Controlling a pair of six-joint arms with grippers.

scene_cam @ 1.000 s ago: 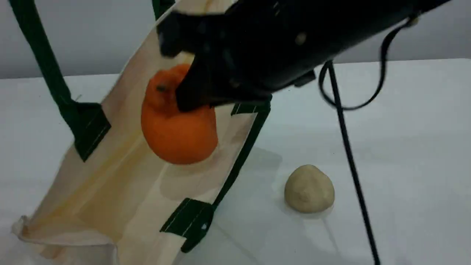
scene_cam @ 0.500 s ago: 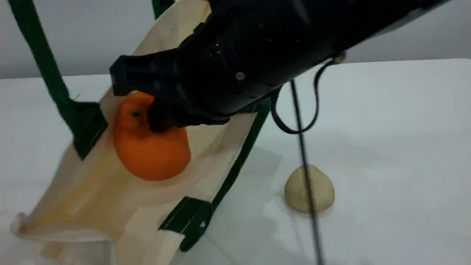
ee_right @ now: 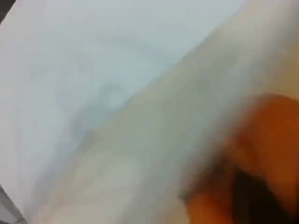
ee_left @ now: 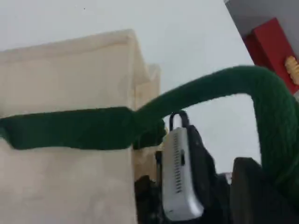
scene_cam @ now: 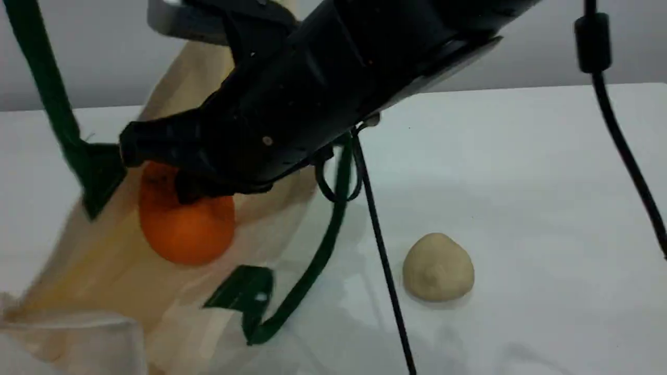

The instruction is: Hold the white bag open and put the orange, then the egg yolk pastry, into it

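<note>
Right wrist view is motion-blurred: only an orange smear low right, cream cloth and pale table can be made out. In the scene view the right arm's black body covers the top of the large cream-white canvas tote bag (scene_cam: 120, 271) and the top of the bright orange rounded toy fruit (scene_cam: 185, 229). The right gripper (scene_cam: 172, 182) has its tips hidden against the fruit's top; jaws clamped on the orange, which sits inside the bag's open mouth, low against the inner cloth. Bag's lower left corner is cut off by the frame edge and blurred.

Left gripper (ee_left: 261, 196) barely shows, a dark block at the bottom of the left wrist view with the dark green strap handle (ee_left: 224, 88) looping over it; jaws together, seemingly pinching that strap, contact not clearly visible. The second green strap (scene_cam: 312, 260) hangs slack from the bag's right rim, above the white table (scene_cam: 547, 182).

The pale beige dome-shaped pastry (scene_cam: 439, 266) sits on the table right of the bag, apart from it. A thin black cable (scene_cam: 383, 250) crosses between the two. A red object (ee_left: 273, 51) sits top right in the left wrist view.
</note>
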